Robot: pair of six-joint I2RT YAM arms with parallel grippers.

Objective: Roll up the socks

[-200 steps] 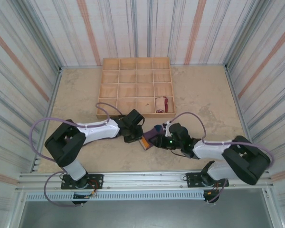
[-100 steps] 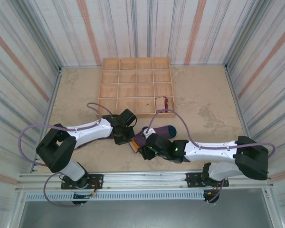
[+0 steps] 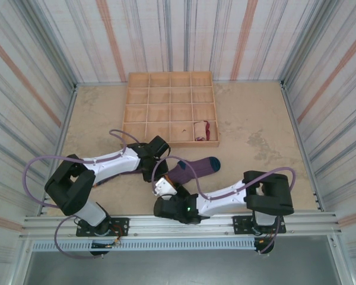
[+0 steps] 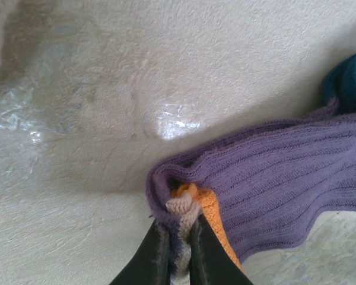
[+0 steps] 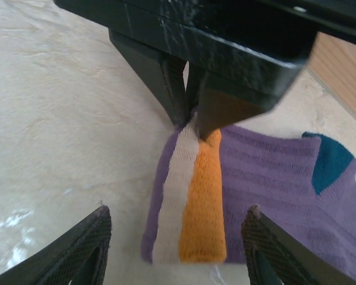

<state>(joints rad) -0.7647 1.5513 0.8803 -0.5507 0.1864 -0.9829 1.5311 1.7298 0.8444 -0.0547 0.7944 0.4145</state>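
Left wrist view: my left claw (image 4: pixel 179 228) is clamped on the orange cuff (image 4: pixel 216 219) of the purple sock (image 4: pixel 273 178).
The sock lies flat on the tabletop (image 4: pixel 107 71), teal toe (image 4: pixel 350 83) to the right; my right claw (image 5: pixel 178 237) hangs apart over the cuff.

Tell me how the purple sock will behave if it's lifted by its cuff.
Probably floppy: the purple sock is soft ribbed knit, buckling where the left gripper pinches its orange cuff. Likely light, draping limp. Lying flat, it's unlikely to roll.
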